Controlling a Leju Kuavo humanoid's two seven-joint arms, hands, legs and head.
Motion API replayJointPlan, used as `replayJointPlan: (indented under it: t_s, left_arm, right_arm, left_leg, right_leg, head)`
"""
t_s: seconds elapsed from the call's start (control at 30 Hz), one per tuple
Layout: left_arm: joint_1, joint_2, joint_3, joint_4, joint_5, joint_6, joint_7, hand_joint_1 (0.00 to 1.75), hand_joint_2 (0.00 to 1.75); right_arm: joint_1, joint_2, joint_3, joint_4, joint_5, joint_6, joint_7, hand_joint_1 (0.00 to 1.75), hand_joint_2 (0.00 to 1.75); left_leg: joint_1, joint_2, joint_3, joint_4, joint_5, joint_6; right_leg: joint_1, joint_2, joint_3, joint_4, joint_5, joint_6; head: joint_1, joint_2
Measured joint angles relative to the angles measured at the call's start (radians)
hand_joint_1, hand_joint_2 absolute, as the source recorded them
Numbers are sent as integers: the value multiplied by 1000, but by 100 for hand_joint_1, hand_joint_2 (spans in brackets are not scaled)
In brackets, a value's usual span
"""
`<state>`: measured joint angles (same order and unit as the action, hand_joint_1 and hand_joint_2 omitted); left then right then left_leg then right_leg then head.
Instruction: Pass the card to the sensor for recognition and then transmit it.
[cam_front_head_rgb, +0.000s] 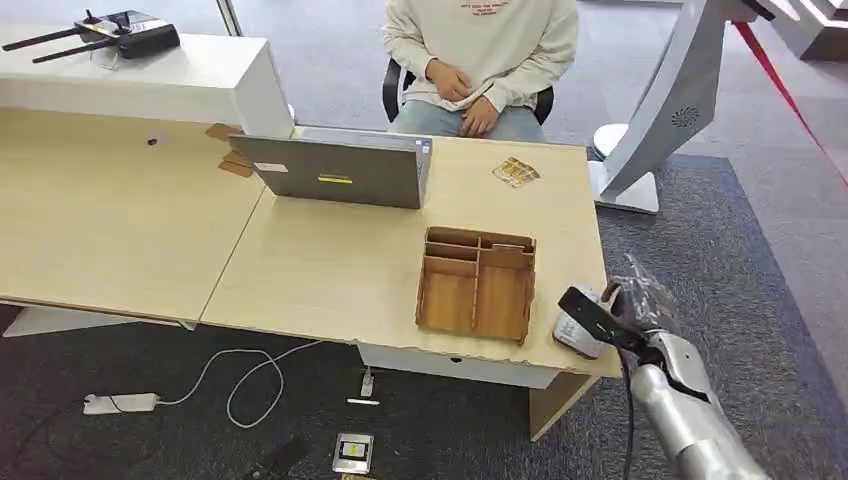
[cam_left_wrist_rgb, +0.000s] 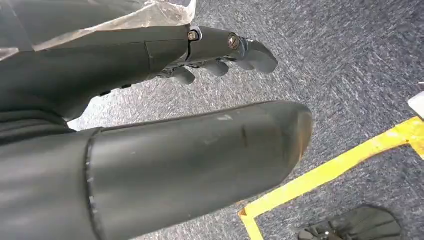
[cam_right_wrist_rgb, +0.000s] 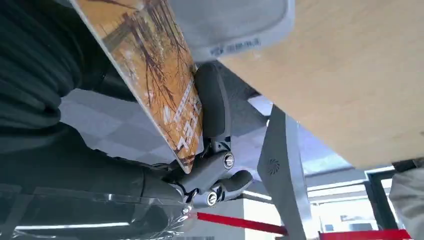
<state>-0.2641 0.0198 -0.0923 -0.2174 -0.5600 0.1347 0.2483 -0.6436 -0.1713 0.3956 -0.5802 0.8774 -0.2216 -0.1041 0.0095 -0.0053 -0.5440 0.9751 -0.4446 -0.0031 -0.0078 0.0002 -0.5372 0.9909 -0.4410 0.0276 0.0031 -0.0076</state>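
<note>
The right hand (cam_front_head_rgb: 628, 305) is at the near right corner of the desk (cam_front_head_rgb: 330, 265), holding the card (cam_right_wrist_rgb: 150, 80) between thumb and fingers (cam_right_wrist_rgb: 212, 107); in the right wrist view the card shows an orange picture of trees and some white letters, and its far end lies against the grey sensor (cam_right_wrist_rgb: 235, 25); that sensor (cam_front_head_rgb: 578, 330) sits on the desk's near right corner, just right of the wooden tray (cam_front_head_rgb: 477, 283); the left hand (cam_left_wrist_rgb: 150, 100) hangs over grey carpet beside a yellow floor line (cam_left_wrist_rgb: 325, 175), fingers slightly curled and holding nothing; a laptop (cam_front_head_rgb: 340, 170) stands behind the tray, a few more cards (cam_front_head_rgb: 516, 171) lie towards the desk's far right edge, and a person (cam_front_head_rgb: 480, 60) sits behind the desk.
</note>
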Motion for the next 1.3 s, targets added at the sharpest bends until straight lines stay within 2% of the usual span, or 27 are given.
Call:
replayJointPlan:
  t_s: [0.37, 0.57, 0.77, 0.83, 0.93, 1.07, 1.3]
  left_arm:
    - [0, 0, 0, 0, -13, 2, -10, 0, 0]
    - [0, 0, -2, 0, -26, 3, -18, 0, 0]
    - [0, -4, -8, 0, -41, 2, -22, 0, 0]
    - [-2, -6, -10, 0, -55, -2, -21, 0, 0]
    - [-16, -12, -25, -1, -71, -10, -15, 0, 0]
    - [-24, -21, -35, -1, -85, -14, -10, 0, 0]
    - [-39, -32, -59, -2, -112, -18, -8, 0, 0]
  right_arm:
    - [-31, -11, -39, -54, -40, 8, -2, 175, 175]
    - [-33, -10, -68, -144, -143, -29, -66, 175, 175]
    - [-70, -17, -81, -309, -143, 91, 0, 175, 175]
    - [-94, -5, -79, -346, -90, 137, 3, 175, 175]
    - [-158, 21, -61, -351, -28, 161, 2, 175, 175]
    - [-229, 58, -39, -340, 7, 156, -24, 175, 175]
    - [-364, 141, 13, -217, 55, 111, -52, 175, 175]
  left_leg:
    - [0, 0, -1, 0, 0, 0]
    - [0, 0, -1, 0, 0, 0]
    - [0, 0, -1, 0, 0, 0]
    - [0, 0, -2, 0, 0, 0]
    - [0, 0, -2, 0, 1, -1]
    - [1, 0, -3, 0, 1, -1]
    - [1, 0, -3, 0, 1, -1]
  right_leg:
    - [0, 0, -1, 0, 0, 0]
    - [0, 0, -1, 0, 0, 0]
    - [0, 0, -1, 0, 0, 0]
    - [0, 0, -2, 1, 0, 0]
    - [0, 1, -2, 1, 0, 0]
    - [0, 1, -2, 1, 0, 0]
    - [0, 1, -3, 2, 0, 0]
  head:
    - [0, 0]
    - [0, 0]
    - [0, 0]
    - [0, 0]
    - [0, 0]
    - [0, 0]
    - [0, 0]
